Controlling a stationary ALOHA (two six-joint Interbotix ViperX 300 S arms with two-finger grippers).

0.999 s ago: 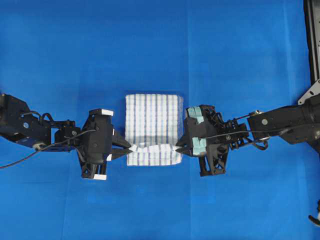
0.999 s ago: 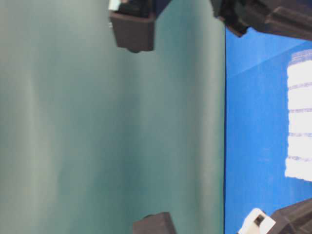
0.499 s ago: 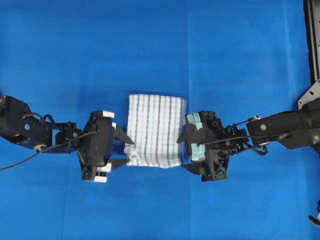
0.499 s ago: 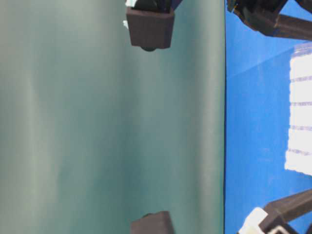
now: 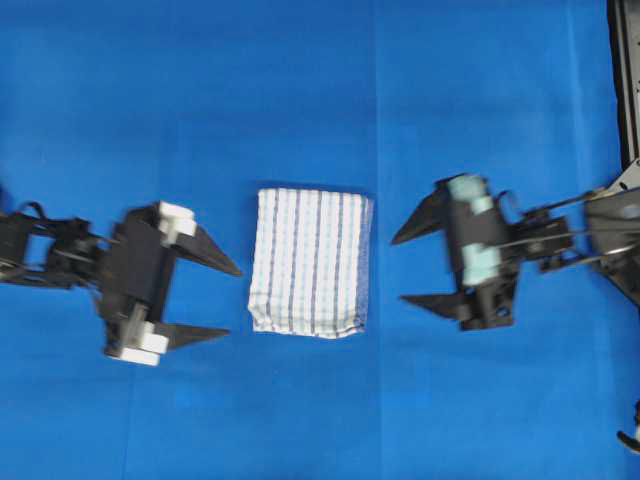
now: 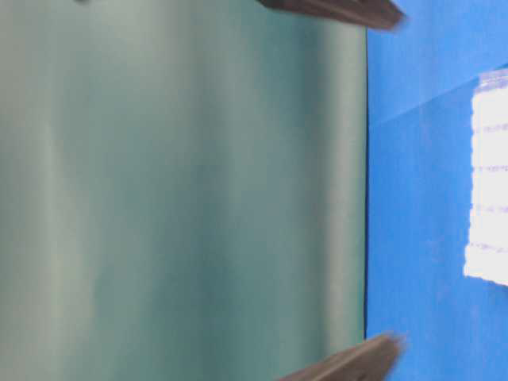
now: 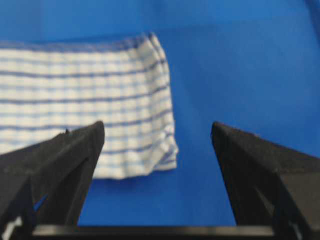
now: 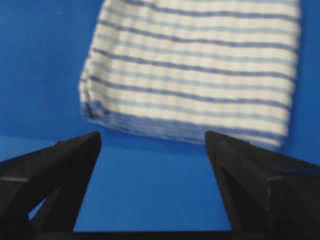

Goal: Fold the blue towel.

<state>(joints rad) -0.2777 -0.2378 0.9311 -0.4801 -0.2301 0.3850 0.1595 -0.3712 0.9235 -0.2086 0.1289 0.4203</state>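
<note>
The blue towel (image 5: 311, 262), white with thin blue stripes, lies folded into a small upright rectangle on the blue sheet at the middle of the overhead view. It also shows as the towel (image 7: 85, 95) in the left wrist view, the towel (image 8: 195, 70) in the right wrist view, and the towel (image 6: 488, 175) at table level. My left gripper (image 5: 232, 300) stands open, a short way left of the towel and apart from it. My right gripper (image 5: 400, 268) is open too, a little right of the towel. Nothing sits between either pair of fingers (image 7: 75, 150).
A plain blue sheet (image 5: 300, 90) covers the whole table. A black metal frame (image 5: 625, 80) runs down the far right edge. In the table-level view a grey-green backdrop (image 6: 182, 190) fills the left side.
Both grippers have let go of the towel's near edge, opened wide and drawn back outward, left to the left and right to the right. The raised fold now lies flat.
</note>
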